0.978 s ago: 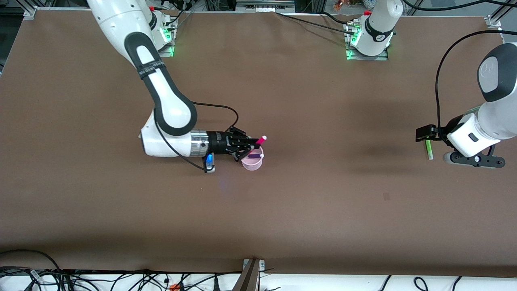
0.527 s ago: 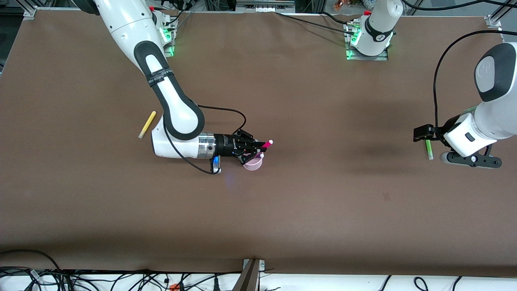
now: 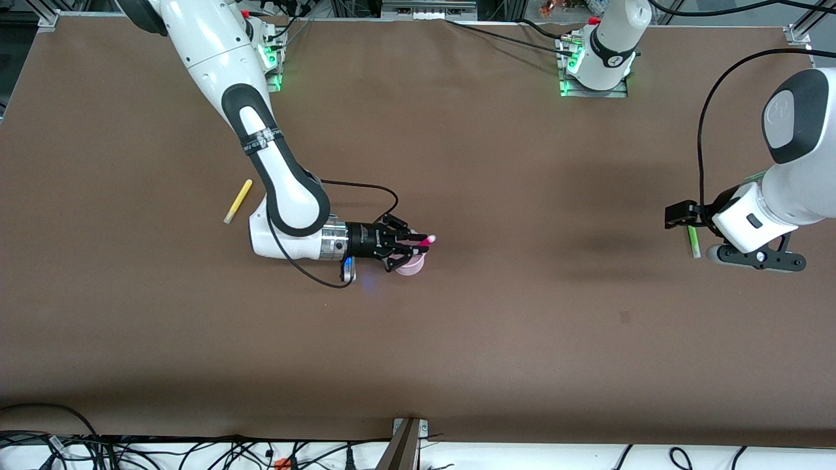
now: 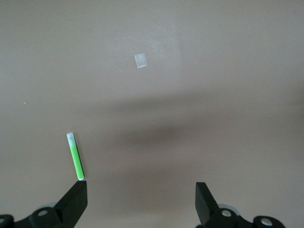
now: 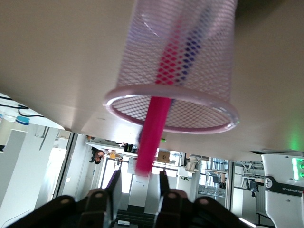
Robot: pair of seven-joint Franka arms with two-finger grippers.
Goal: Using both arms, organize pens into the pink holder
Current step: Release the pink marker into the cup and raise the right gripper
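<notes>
Right wrist view: the pink pen (image 5: 154, 128) is being let go by the right hand (image 5: 137, 187), its tip already inside the pink holder (image 5: 175, 71); the left hand (image 4: 140, 202) hangs open, the green pen (image 4: 75, 156) at its 10 o'clock.

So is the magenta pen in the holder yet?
Partly in: the magenta pen passes through the pink holder rim, upper end sticking out.

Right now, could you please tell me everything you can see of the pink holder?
The pink holder is a small pale pink round cup of fine mesh with a solid rim. It stands on the brown table, under the right gripper. The magenta-pink pen pokes down through its mouth, and a purple pen shows through the mesh wall inside.
</notes>
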